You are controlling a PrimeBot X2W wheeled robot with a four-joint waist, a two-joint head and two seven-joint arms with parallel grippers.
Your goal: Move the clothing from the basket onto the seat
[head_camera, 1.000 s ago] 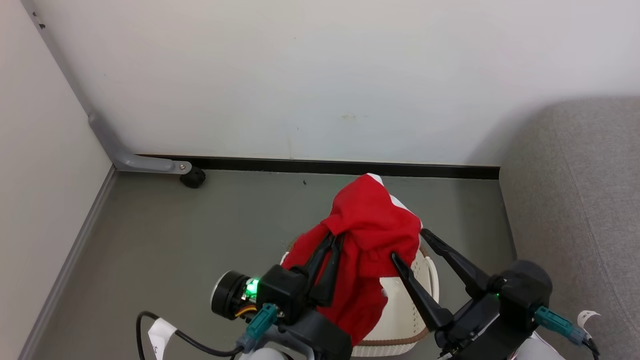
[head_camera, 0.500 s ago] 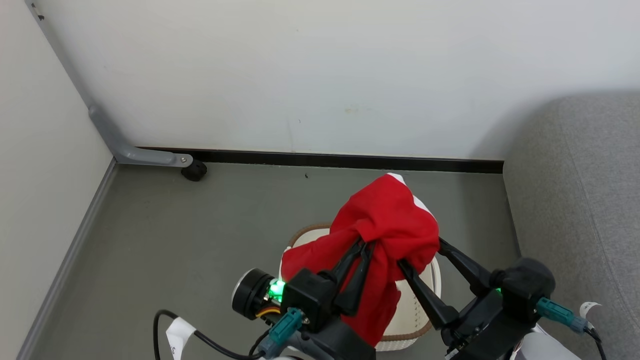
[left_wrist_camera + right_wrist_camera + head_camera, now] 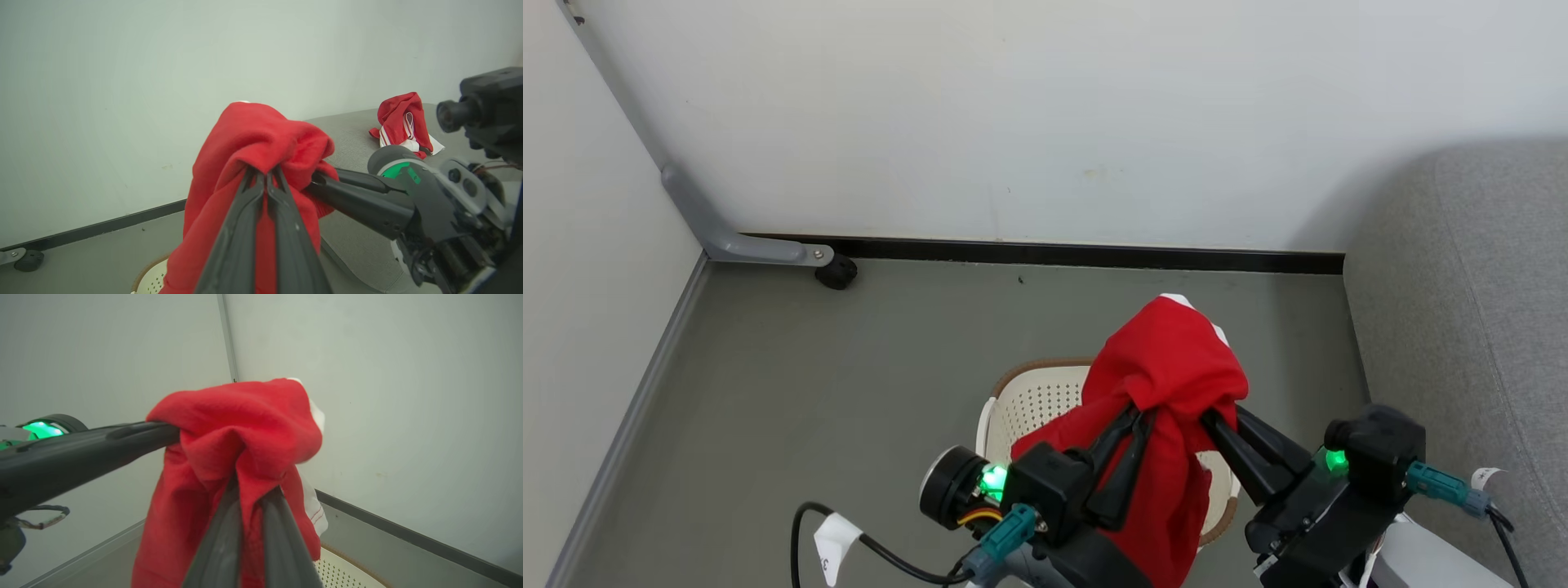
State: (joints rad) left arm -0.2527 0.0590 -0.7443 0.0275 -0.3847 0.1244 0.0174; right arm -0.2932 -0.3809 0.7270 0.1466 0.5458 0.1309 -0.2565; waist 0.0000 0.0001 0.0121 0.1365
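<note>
Red clothing (image 3: 1168,367): held above the basket (image 3: 1029,400), pinched by left gripper (image 3: 1143,412) and right gripper (image 3: 1223,414) (both pressed together on fabric).

A plain white wall (image 3: 1045,122) meets a grey floor (image 3: 849,367) along a black skirting strip (image 3: 1094,255); a grey metal leg (image 3: 743,247) on a black caster (image 3: 836,273) stands in the corner.

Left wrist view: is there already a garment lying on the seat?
Yes: a crumpled red garment with white stripes lies on the grey seat, apart from the one held up in front.
</note>
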